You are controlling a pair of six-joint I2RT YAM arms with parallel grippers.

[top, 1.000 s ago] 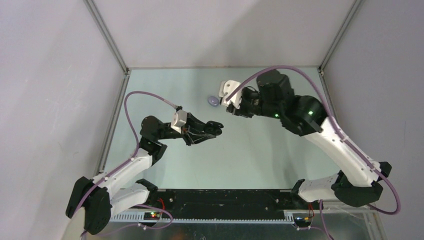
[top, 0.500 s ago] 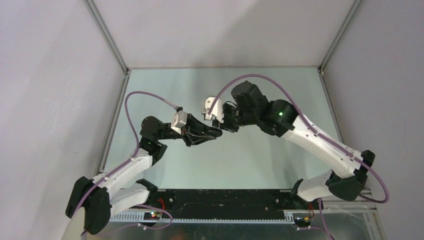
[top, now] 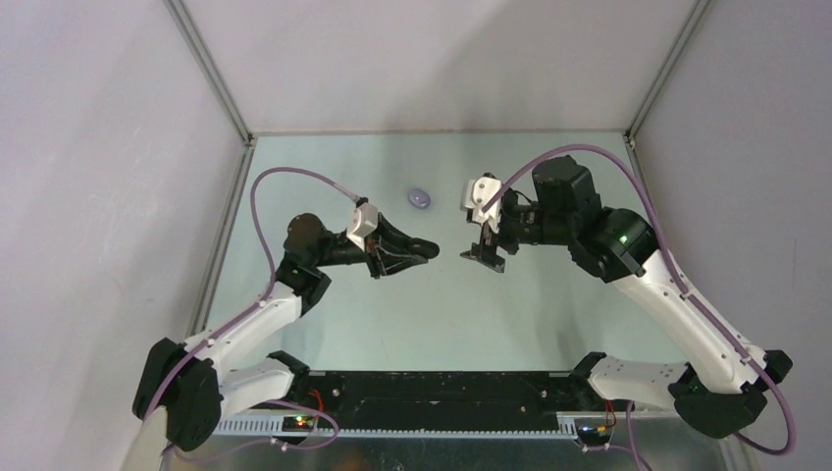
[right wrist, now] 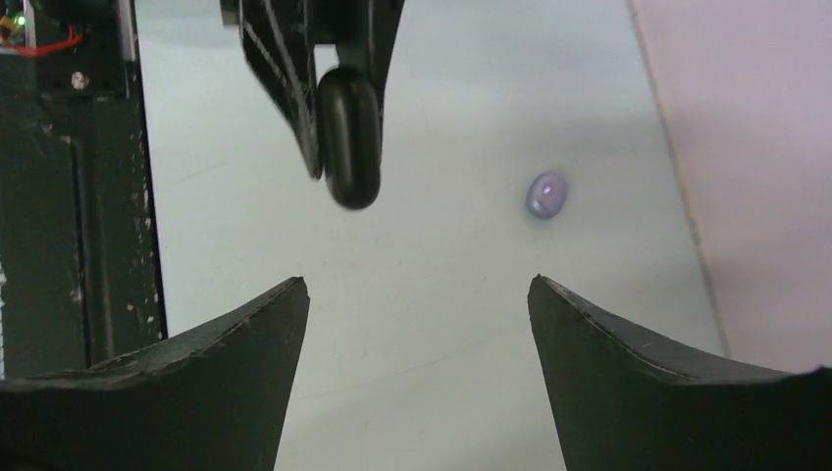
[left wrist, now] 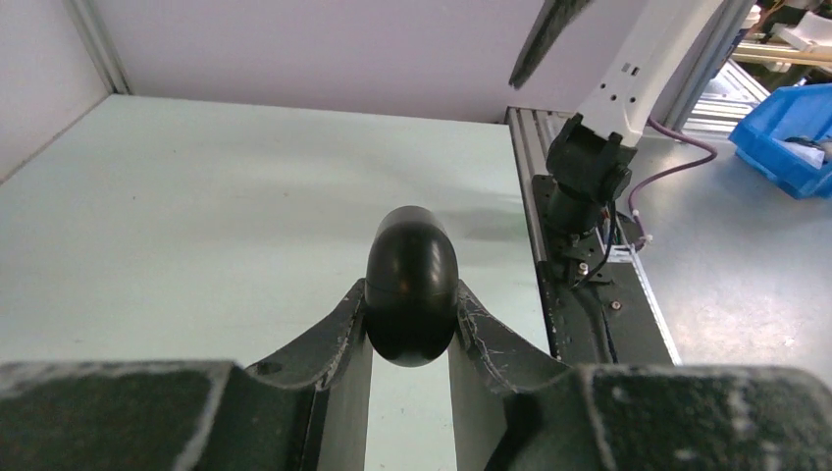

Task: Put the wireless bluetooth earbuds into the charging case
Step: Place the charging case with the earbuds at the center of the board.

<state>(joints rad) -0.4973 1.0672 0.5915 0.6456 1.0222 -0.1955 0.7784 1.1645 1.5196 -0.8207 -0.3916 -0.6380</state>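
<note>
Left gripper (left wrist: 410,299) clenched a black case (left wrist: 411,265) mid-table, open room around. Right gripper (right wrist: 417,282), spread empty, had backed toward three o'clock. Lilac case (top: 419,197) lay at twelve.

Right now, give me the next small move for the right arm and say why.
Probably ease the right gripper forward toward the black case and take hold of it. The right jaws are open, empty and pointed straight at that case, with a gap between them. The left gripper clamps the case, which looks shut, so opening it seems to come first.
</note>
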